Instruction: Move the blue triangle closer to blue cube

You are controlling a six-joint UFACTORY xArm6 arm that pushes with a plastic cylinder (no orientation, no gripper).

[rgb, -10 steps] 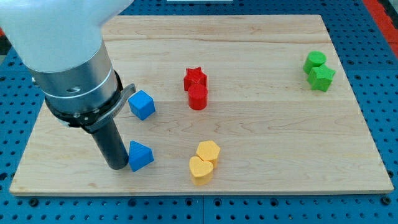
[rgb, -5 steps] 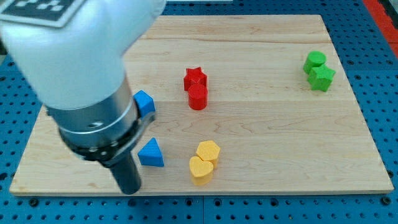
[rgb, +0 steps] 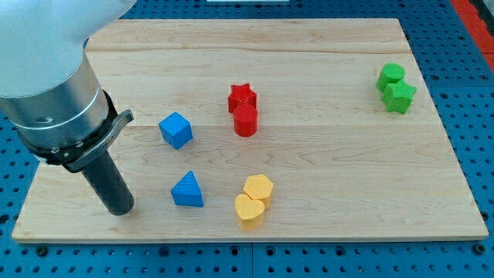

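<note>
The blue triangle [rgb: 187,190] lies on the wooden board [rgb: 332,170] near the view's bottom, left of centre. The blue cube [rgb: 176,130] sits just above it, a short gap apart. My tip [rgb: 120,210] rests on the board to the left of the blue triangle, clear of it and below-left of the blue cube. The arm's wide grey body covers the board's left part.
A yellow hexagon [rgb: 258,188] and a yellow heart [rgb: 248,210] touch each other right of the triangle. A red star [rgb: 241,97] and a red cylinder [rgb: 245,120] sit right of the cube. A green cylinder [rgb: 391,74] and a green star [rgb: 400,96] are at the view's top right.
The blue triangle slid a little to the right and turned. My tip swung down toward the board's bottom edge, then moved left, away from the triangle. The blue cube is uncovered again.
</note>
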